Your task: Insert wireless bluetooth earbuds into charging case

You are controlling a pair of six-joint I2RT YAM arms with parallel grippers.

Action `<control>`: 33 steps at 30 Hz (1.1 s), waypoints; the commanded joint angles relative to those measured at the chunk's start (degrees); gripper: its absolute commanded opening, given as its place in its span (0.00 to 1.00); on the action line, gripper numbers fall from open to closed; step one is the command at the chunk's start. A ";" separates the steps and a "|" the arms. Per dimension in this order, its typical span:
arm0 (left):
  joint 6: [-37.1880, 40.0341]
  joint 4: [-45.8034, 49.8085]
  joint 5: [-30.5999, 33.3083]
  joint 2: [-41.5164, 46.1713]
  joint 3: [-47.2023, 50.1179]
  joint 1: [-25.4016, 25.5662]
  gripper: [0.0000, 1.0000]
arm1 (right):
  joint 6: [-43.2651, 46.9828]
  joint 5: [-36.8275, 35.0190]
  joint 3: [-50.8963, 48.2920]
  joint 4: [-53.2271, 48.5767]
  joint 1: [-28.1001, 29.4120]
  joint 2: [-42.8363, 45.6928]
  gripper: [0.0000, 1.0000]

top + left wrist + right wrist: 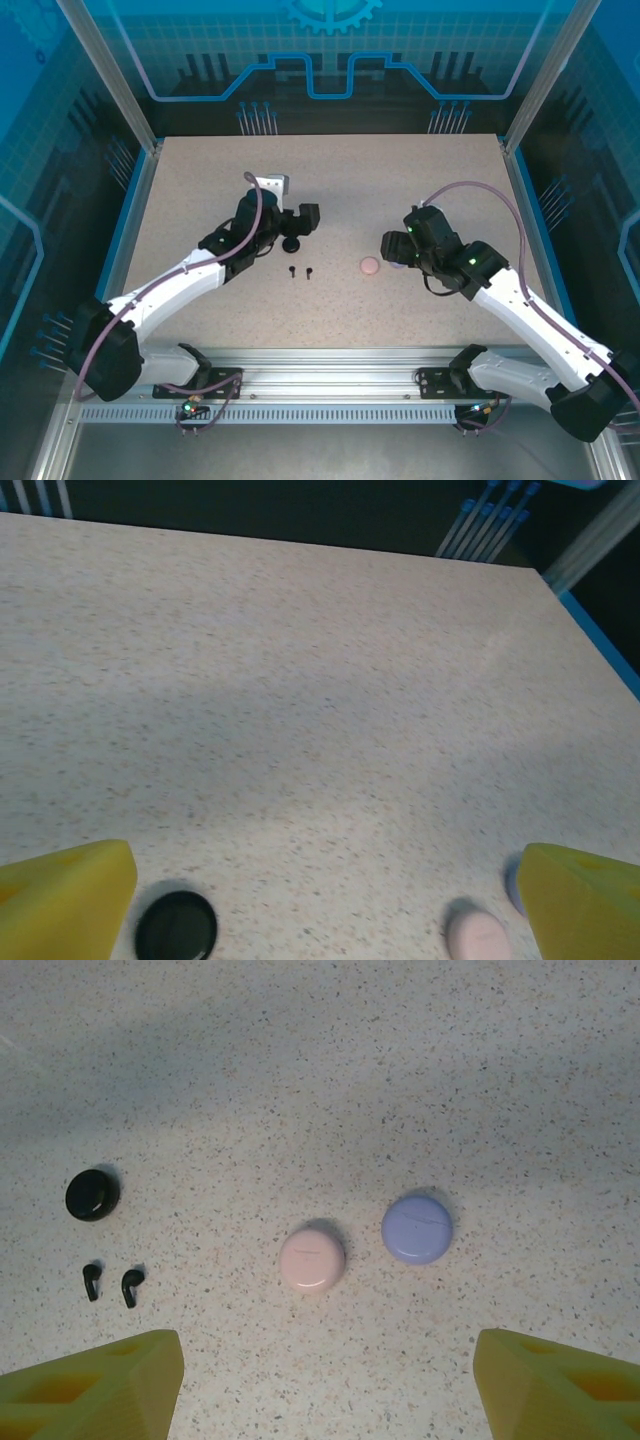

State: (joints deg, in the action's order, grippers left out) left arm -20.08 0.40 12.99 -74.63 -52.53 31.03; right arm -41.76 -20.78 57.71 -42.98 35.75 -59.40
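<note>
Black stemmed earbuds, two of them, are seen lying loose on the speckled bench near the round black case. Nothing's gripped: left fingers and right fingers are both spread wide, probably readied for a pickup.

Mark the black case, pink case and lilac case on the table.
black case (92,1195), right wrist view, centre of its top.
pink case (312,1258), right wrist view, centre of its top.
lilac case (417,1228), right wrist view, centre of its top.
</note>
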 commanded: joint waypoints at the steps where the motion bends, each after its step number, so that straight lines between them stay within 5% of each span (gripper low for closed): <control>1: -0.68 0.71 3.28 -1.26 -1.26 -1.49 0.99 | -0.21 -0.71 0.97 1.58 1.14 -1.99 0.77; 13: 1.48 -0.31 -1.58 -2.40 -2.28 -9.35 0.99 | 0.69 -0.85 16.33 1.23 6.84 -23.01 0.78; 21: -14.17 1.11 -9.86 3.38 1.37 -21.05 0.99 | -3.76 -2.21 34.77 -5.12 12.27 -40.19 0.81; 26: -14.68 5.42 -8.83 4.29 -1.56 -23.05 0.99 | -4.59 -3.15 47.22 -10.71 14.76 -50.60 0.84; 33: -19.37 4.21 -14.99 4.59 -0.61 -26.81 0.99 | 10.13 0.99 58.67 -11.49 16.90 -62.20 0.85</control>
State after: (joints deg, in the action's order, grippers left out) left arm -36.03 4.51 2.39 -71.55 -52.40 5.96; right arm -39.09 -21.71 112.64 -51.20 51.83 -118.34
